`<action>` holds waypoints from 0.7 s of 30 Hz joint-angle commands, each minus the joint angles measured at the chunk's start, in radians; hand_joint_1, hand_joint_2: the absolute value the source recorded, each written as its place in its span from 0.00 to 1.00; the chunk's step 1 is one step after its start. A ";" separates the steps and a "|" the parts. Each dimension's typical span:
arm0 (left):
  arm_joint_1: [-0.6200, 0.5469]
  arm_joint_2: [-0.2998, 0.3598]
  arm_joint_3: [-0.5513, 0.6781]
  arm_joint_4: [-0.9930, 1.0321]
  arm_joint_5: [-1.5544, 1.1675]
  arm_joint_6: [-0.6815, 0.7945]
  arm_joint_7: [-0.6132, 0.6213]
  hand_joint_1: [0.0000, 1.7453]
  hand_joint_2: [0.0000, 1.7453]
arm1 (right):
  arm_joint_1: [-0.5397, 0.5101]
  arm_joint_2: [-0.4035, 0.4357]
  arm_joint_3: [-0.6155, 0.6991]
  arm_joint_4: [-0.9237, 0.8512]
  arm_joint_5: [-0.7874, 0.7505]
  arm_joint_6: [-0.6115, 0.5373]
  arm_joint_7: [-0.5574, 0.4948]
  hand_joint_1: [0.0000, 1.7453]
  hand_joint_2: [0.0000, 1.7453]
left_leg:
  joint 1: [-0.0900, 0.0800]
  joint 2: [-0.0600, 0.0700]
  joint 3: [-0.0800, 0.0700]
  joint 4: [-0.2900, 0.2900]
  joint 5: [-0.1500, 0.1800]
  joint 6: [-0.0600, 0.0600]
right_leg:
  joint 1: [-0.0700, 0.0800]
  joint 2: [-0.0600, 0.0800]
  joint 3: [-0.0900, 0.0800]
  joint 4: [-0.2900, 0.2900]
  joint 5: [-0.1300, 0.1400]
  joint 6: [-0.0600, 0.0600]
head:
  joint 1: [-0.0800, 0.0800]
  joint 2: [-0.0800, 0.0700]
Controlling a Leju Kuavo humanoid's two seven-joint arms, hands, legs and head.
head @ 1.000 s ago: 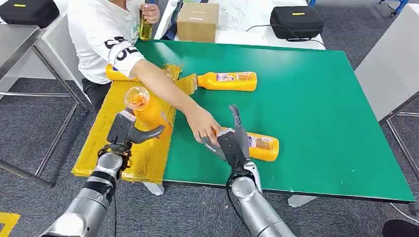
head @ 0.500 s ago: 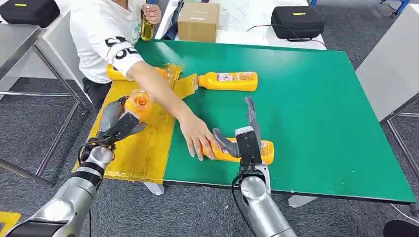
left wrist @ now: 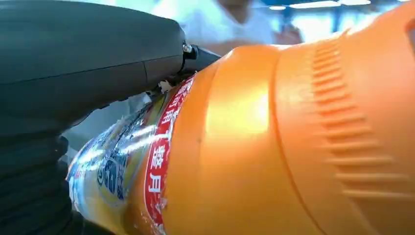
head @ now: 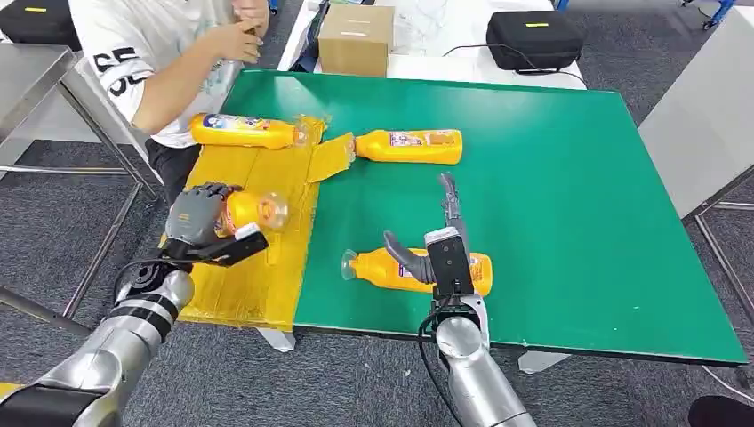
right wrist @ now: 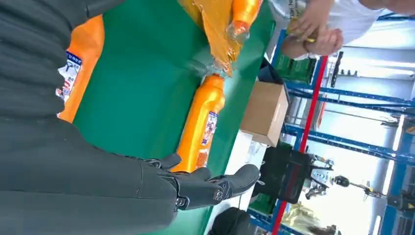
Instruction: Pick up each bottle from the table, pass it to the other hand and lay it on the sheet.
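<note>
Currently left hand [head: 197,216] grips an orange bottle [head: 252,212] on its side over the yellow sheet [head: 258,267]; second bottle [head: 242,131] lies at the sheet's far edge. Right hand [head: 442,245] hovers with fingers spread over the near bottle [head: 391,269] on the green table [head: 569,196]. Far bottle [head: 411,146] lies just beside the sheet.

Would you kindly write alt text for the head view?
The left hand holds an orange plastic bottle over the yellow sheet; the open right hand hovers over another orange bottle on the green table.
</note>
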 commanded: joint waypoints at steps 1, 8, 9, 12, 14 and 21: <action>-0.130 0.083 -0.245 0.181 -0.164 -0.153 0.015 1.00 1.00 | -0.055 -0.029 0.001 0.054 0.000 0.035 -0.005 0.00 1.00 | 0.001 -0.001 0.004 0.001 -0.002 -0.001 | 0.001 0.000 0.005 0.001 -0.002 -0.002 | 0.000 0.000; -0.169 0.047 -0.337 0.201 -0.239 -0.191 0.030 1.00 1.00 | -0.067 -0.024 0.017 0.082 0.021 0.055 0.005 0.00 1.00 | 0.001 -0.001 0.003 0.000 -0.001 -0.001 | 0.001 -0.001 0.003 0.000 -0.001 -0.001 | 0.000 0.000; -0.169 0.041 -0.348 0.202 -0.245 -0.181 0.041 1.00 1.00 | -0.068 -0.023 0.017 0.085 0.023 0.060 0.006 0.00 1.00 | 0.001 -0.001 0.005 0.000 -0.002 -0.001 | 0.001 -0.001 0.006 0.000 -0.002 -0.001 | 0.000 0.000; -0.176 0.020 -0.368 0.206 -0.259 -0.169 0.081 1.00 1.00 | -0.069 -0.022 0.020 0.086 0.032 0.064 0.011 0.00 1.00 | 0.001 -0.001 0.006 0.000 -0.002 -0.001 | 0.001 -0.001 0.006 0.000 -0.002 -0.001 | 0.000 0.000; -0.187 0.009 -0.383 0.207 -0.267 -0.153 0.087 1.00 1.00 | -0.071 -0.023 0.018 0.093 0.036 0.071 0.016 0.00 1.00 | 0.001 -0.002 0.005 0.001 -0.003 -0.001 | 0.001 -0.002 0.006 0.001 -0.003 -0.001 | 0.000 0.000; -0.184 -0.006 -0.381 0.205 -0.255 -0.138 0.093 0.00 1.00 | -0.081 -0.020 0.021 0.112 0.046 0.077 0.023 0.00 1.00 | 0.001 -0.001 0.005 0.001 -0.003 -0.001 | 0.001 -0.001 0.006 0.001 -0.003 -0.002 | 0.000 0.000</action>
